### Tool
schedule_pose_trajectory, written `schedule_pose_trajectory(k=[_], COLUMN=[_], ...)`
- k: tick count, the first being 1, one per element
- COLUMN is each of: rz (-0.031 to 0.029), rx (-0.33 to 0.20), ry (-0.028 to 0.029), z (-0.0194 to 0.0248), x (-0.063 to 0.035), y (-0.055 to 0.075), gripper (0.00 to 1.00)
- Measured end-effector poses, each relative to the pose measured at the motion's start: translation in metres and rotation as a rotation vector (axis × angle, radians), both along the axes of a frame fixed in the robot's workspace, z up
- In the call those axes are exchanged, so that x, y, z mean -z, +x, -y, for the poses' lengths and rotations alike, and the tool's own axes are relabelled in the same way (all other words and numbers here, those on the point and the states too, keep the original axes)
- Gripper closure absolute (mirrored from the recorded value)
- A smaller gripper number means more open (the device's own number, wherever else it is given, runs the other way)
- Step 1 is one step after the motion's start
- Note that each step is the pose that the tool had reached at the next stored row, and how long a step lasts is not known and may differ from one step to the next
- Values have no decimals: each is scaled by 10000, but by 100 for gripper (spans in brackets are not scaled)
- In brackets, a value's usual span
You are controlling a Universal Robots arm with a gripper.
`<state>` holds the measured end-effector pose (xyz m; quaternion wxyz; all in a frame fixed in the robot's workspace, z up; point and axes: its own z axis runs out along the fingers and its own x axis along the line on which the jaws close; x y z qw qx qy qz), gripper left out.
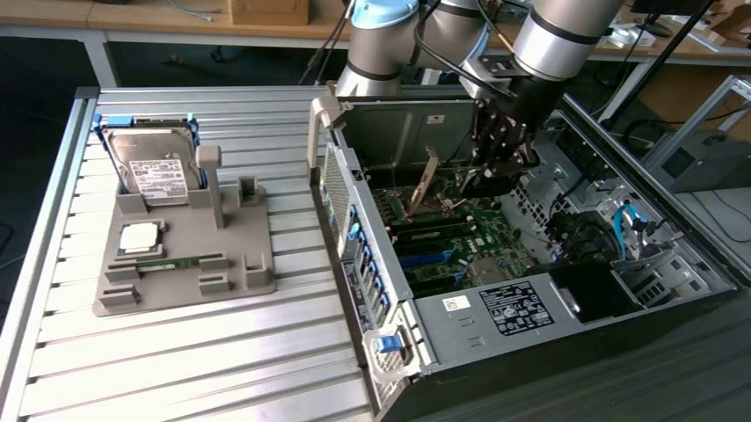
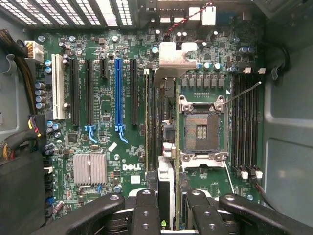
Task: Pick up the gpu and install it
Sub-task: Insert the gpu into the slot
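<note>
My gripper (image 1: 479,176) is inside the open computer case (image 1: 657,264), shut on the gpu (image 1: 420,186). In the exterior view the gpu is a thin brown card with a silver bracket, and it hangs tilted above the motherboard (image 1: 470,237). The wrist view shows the gpu (image 2: 166,176) edge-on between my two fingers (image 2: 146,210). Its silver bracket (image 2: 172,61) points toward the case's rear wall. The card hovers over the board between the blue slot (image 2: 118,93) and the processor socket (image 2: 201,129). I cannot tell whether it touches a slot.
On the slatted table (image 1: 176,352) at the exterior view's left stands a grey fixture (image 1: 241,272). It holds a hard drive (image 1: 158,167), a processor (image 1: 141,236) and a memory stick (image 1: 171,261). Cables (image 1: 586,233) and drive bays crowd the case's right side.
</note>
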<state>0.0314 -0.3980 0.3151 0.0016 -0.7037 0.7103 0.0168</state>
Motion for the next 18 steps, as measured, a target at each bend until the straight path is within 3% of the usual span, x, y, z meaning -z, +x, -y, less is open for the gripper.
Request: schedule_pose_trajectory(k=[18], rz=[0], rx=[-1], ry=[1], z=[7], x=[35], y=[-1], gripper=[73])
